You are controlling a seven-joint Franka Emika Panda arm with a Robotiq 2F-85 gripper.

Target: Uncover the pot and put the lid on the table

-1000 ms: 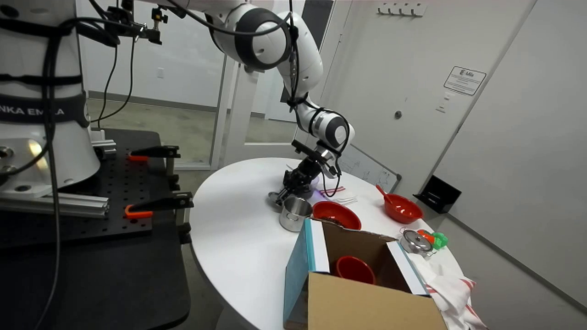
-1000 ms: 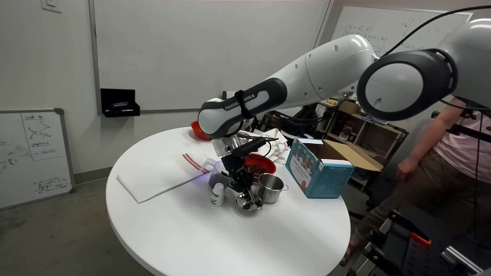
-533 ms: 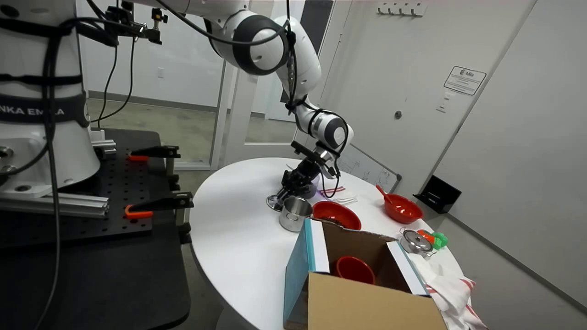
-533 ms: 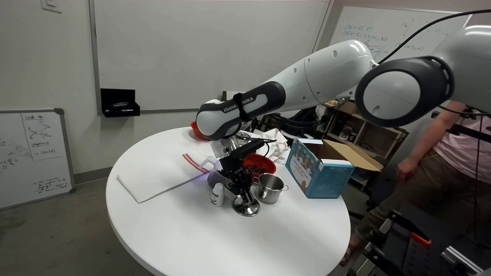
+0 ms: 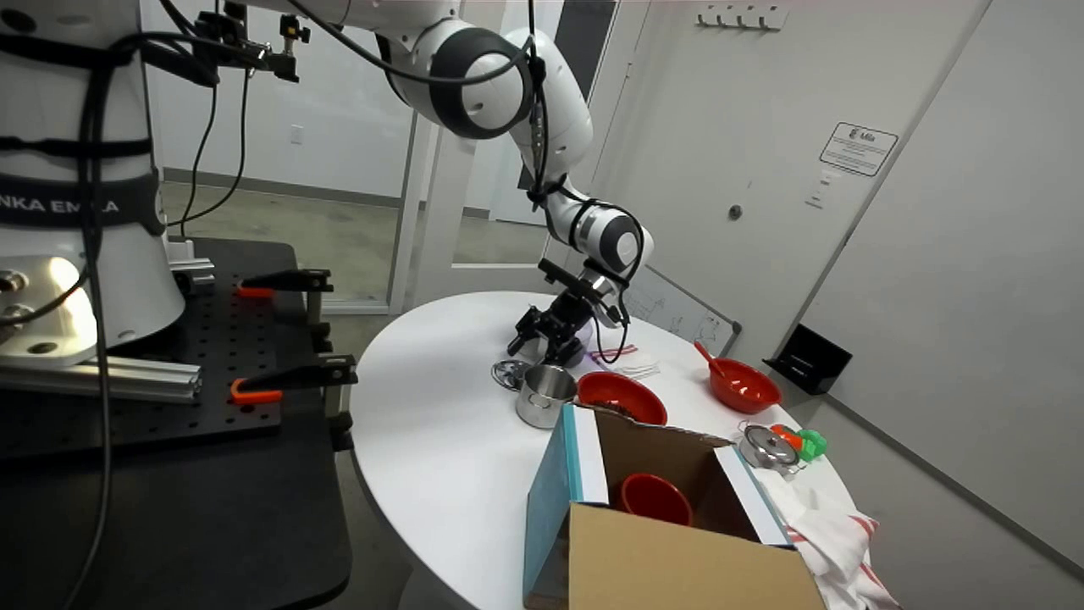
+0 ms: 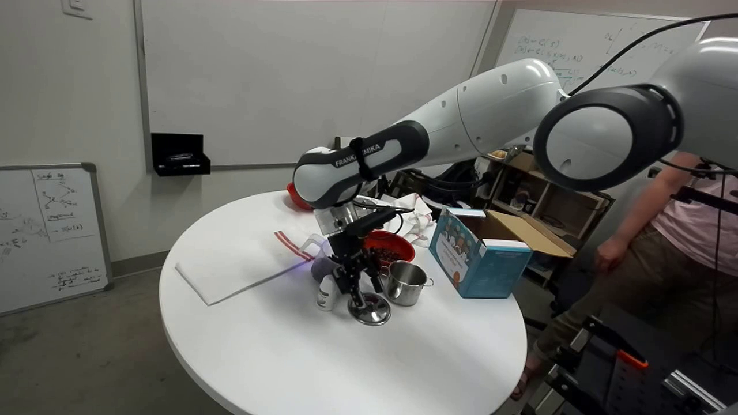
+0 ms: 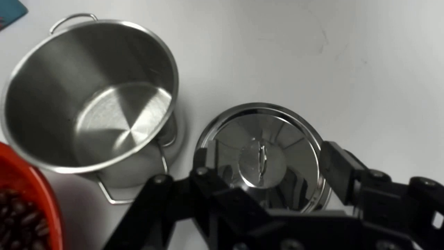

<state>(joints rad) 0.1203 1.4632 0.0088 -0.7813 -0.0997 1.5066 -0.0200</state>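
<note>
Black fingers point(image 7: 338, 173) have spread wide since half a second ago, holding nothing. Round silver metal lid point(image 7: 275, 156) lies flat on the round white surface point(image 6: 277, 357), just beside the open silver metal pot point(image 7: 92, 93). I'd guess lid's light, stiff, slippery; pinch its thin metal loop point(image 7: 262, 160).

In the wrist view the hand point(image 7: 269, 156) partly hides the lid point(image 7: 262, 156), the red bowl point(image 7: 39, 189) cut off
</note>
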